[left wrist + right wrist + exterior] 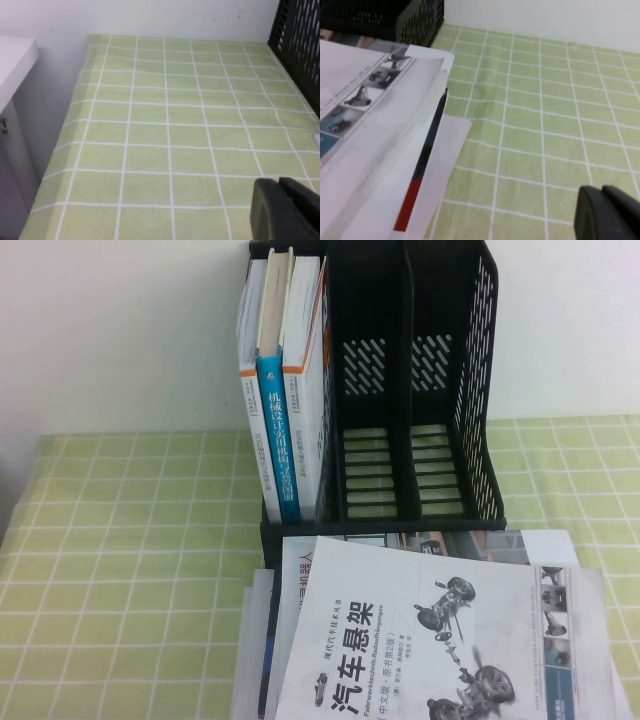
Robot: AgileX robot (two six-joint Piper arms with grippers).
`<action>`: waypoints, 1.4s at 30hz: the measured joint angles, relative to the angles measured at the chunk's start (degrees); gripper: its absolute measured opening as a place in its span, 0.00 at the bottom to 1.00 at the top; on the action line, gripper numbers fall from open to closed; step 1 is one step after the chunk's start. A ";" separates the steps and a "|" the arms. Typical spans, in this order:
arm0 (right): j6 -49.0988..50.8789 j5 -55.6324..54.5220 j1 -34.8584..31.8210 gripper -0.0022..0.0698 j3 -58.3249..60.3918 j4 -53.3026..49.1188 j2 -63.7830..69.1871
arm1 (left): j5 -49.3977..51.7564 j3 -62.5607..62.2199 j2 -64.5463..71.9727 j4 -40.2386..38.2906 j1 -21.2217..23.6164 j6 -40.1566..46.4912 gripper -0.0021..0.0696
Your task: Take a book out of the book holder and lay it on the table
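Note:
The black three-slot book holder (400,390) stands at the back of the green grid table (120,540). Its left slot holds three upright books: a white one, a blue-spined one (275,430), and the white book with the orange spine edge (305,410) on the right. The other two slots are empty. Neither gripper shows in the high view. My left gripper (279,182) is shut and empty, low over bare cloth left of the holder (300,40). My right gripper (601,190) is shut and empty over cloth right of the book pile.
A pile of books lies flat in front of the holder, with the white car-suspension book (430,640) on top; it also shows in the right wrist view (365,100). A black-and-red-spined book (427,150) lies under it. A white cabinet (15,55) stands beyond the table's left edge.

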 joint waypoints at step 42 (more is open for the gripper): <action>3.76 -15.30 0.00 0.03 0.00 0.50 0.00 | -30.23 0.12 0.00 -0.96 0.00 -14.27 0.03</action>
